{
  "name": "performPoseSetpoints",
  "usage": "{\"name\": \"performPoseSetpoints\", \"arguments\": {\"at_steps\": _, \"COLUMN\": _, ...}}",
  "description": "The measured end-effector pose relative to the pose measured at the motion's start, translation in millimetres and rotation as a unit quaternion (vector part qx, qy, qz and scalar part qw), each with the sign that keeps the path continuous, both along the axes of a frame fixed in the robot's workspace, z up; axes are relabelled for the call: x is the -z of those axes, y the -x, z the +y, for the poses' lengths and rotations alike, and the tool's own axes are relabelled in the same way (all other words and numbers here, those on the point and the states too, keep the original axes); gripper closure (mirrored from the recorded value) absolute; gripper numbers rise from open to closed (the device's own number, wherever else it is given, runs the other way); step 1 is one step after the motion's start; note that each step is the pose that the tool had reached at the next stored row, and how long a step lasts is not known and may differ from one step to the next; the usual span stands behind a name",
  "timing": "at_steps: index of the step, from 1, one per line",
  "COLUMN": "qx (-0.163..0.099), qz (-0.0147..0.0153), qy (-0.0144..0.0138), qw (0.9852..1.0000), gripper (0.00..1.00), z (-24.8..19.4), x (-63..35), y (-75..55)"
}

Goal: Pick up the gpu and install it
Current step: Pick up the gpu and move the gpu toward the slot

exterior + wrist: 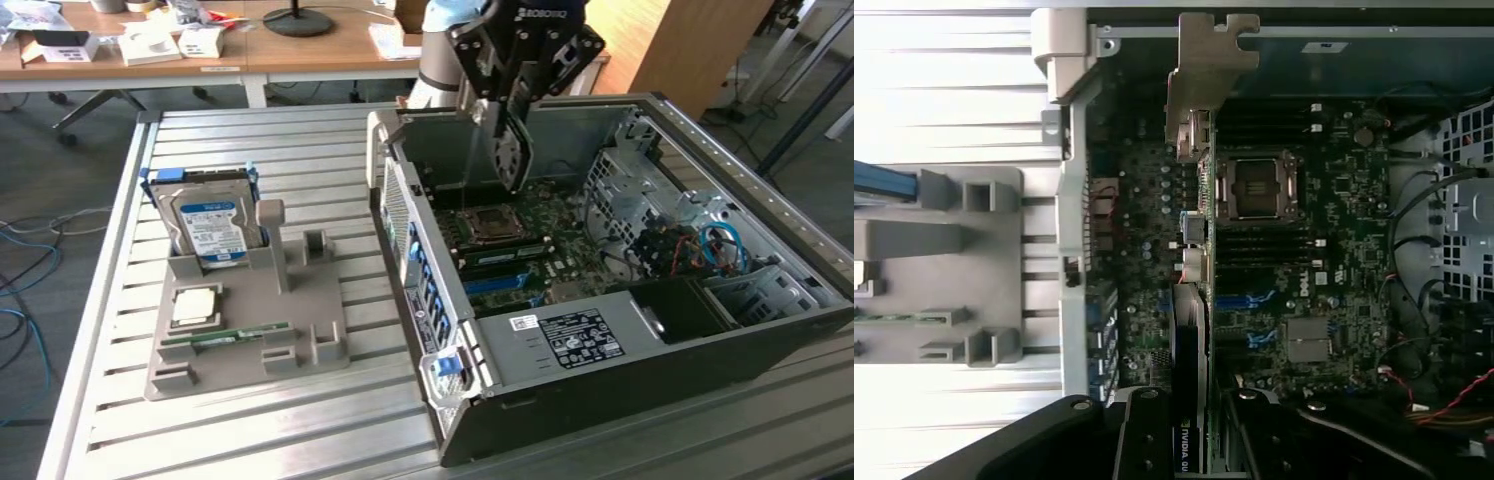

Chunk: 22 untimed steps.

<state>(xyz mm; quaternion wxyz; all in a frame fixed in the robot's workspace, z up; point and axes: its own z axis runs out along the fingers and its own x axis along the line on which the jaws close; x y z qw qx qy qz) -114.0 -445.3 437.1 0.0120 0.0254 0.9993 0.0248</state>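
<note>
**Exterior view:** A robot arm's gripper [511, 112] hangs over an open computer case [601, 410]. Its jaws are closed narrow on the upper end of the gpu [515, 160], a dark card held upright and seen edge-on. The card dips into the far end of the case, above the motherboard [561, 250] and just behind the CPU socket [491, 222]. Whether its lower edge touches the board cannot be told. The case lies on its side along the edge of the slatted metal table [240, 430] on the exterior view's right. Toward the table's opposite edge sits a grey holder [316, 300]. It carries a silver hard drive [211, 228] upright at its far end, a square processor chip [198, 305] lying flat, and a slim green memory stick [227, 336] nearer the table's near edge. A wooden desk [320, 55] stands beyond the table's far edge.

**Wrist view:** The black fingers [1144, 445] grip the card from both sides, with a label [1184, 450] reading NVIDIA between them. The card runs edge-on out over the motherboard and ends in a metal bracket [1206, 75] close to the case's wall. The CPU socket lies just beside the card. The grey holder rests on the table beyond the case's side wall.
</note>
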Motion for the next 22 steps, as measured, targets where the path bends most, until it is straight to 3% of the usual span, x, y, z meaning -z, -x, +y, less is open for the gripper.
{"name": "performPoseSetpoints", "arguments": {"at_steps": 22, "qx": 0.000, "qz": 0.0000, "qy": -0.0001, "qw": 1.0000, "gripper": 0.74, "z": 0.1, "x": 0.0, "y": -54.8}}
